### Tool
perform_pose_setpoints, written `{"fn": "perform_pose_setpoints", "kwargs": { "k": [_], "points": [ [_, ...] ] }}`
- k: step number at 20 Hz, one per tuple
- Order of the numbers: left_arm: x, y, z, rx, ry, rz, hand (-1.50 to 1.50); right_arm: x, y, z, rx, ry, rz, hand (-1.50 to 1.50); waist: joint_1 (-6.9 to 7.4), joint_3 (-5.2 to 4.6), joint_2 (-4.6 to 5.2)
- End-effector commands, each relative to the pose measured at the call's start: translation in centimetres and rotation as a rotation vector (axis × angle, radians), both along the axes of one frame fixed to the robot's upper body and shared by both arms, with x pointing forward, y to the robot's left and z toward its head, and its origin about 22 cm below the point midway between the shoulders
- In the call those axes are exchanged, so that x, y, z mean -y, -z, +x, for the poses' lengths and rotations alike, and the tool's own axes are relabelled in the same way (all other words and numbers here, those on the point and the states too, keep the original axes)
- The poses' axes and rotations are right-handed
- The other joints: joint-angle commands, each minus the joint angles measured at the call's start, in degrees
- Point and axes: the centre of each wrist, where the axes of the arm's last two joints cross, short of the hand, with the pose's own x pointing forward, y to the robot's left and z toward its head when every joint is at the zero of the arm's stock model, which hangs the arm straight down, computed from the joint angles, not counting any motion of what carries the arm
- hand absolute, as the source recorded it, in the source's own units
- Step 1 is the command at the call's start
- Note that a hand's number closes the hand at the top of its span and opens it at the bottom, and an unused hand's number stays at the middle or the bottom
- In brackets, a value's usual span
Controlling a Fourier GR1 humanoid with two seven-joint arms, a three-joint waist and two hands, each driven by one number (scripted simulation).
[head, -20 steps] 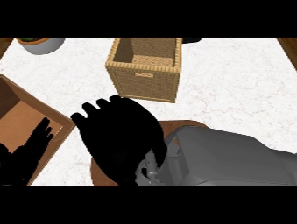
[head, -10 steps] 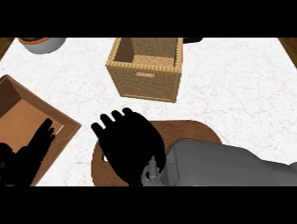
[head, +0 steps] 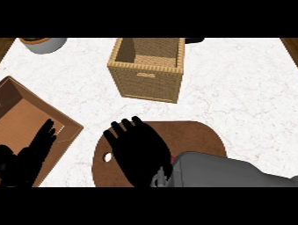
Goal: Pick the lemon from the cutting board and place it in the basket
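Observation:
The round brown cutting board (head: 200, 136) lies at the counter's near middle, with a small hole near its left edge. My right hand (head: 138, 151) hovers over the board's left half, fingers spread and pointing away from me, open. No lemon shows; the hand and forearm hide much of the board. The woven square basket (head: 148, 81) stands beyond the board, its inside showing nothing. My left hand (head: 28, 154) rests open at the lower left, fingers straight, over a brown box.
An open brown box (head: 12, 105) sits at the left, under my left hand. A grey pot (head: 45, 45) stands at the far left corner. Wooden strips border the white counter (head: 242, 88) on both sides.
My right hand has drawn back toward me and a little right, from the white counter in front of the basket to above the cutting board. The left hand has barely shifted.

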Motion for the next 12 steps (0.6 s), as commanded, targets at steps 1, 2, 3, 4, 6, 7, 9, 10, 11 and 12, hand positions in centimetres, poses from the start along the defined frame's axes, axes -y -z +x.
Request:
{"fn": "perform_pose_setpoints", "kwargs": {
  "k": [1,2,3,4,6,7,9,10,11,12],
  "points": [
    [-2.6,3.5,-1.1,-0.175,-0.021,-0.015,0.0,-0.1,1.5,0.2,0.0,0.066,-0.009,-1.5,0.25,-1.74,1.11],
    [-1.1,3.4,0.4,-0.159,-0.017,-0.014,0.0,0.3,1.5,-0.3,0.015,0.043,0.004,-1.5,-0.42,-1.7,1.08],
    [-0.4,4.4,-0.5,-0.166,-0.028,-0.005,0.0,-0.7,1.8,-0.7,0.014,0.038,-0.006,-1.5,-0.07,-1.73,1.09],
    [-1.2,4.0,-0.8,-0.163,-0.013,-0.023,0.0,0.8,1.5,-0.2,0.009,0.048,0.016,-1.5,-0.22,-1.71,1.01],
    [-0.7,3.8,-0.7,-0.171,0.003,-0.012,0.0,-0.2,2.6,-0.2,0.014,0.047,0.001,-1.5,0.25,-1.71,1.09],
    [-0.1,4.9,-1.0,-0.174,0.002,-0.018,0.0,-0.1,2.5,-0.2,0.017,0.048,0.007,-1.5,-0.08,-1.74,1.14],
    [-1.4,4.4,-1.2,-0.178,-0.018,-0.013,0.0,-0.3,4.5,-1.0,0.008,0.04,-0.002,-1.5,0.25,-1.72,1.21],
    [-1.6,4.7,-0.6,-0.179,-0.012,-0.017,0.0,-0.7,3.1,-0.7,0.029,0.025,-0.004,-1.5,-0.15,-1.78,1.21],
    [-1.1,4.0,-0.7,-0.175,-0.013,-0.013,0.0,-0.4,3.6,0.7,0.026,0.053,0.006,-1.5,0.53,-1.71,1.28],
    [-0.2,4.8,-1.6,-0.174,-0.006,-0.018,0.0,-0.7,4.3,-1.2,-0.004,0.042,-0.016,-1.5,0.12,-1.73,1.02]
  ]
}}
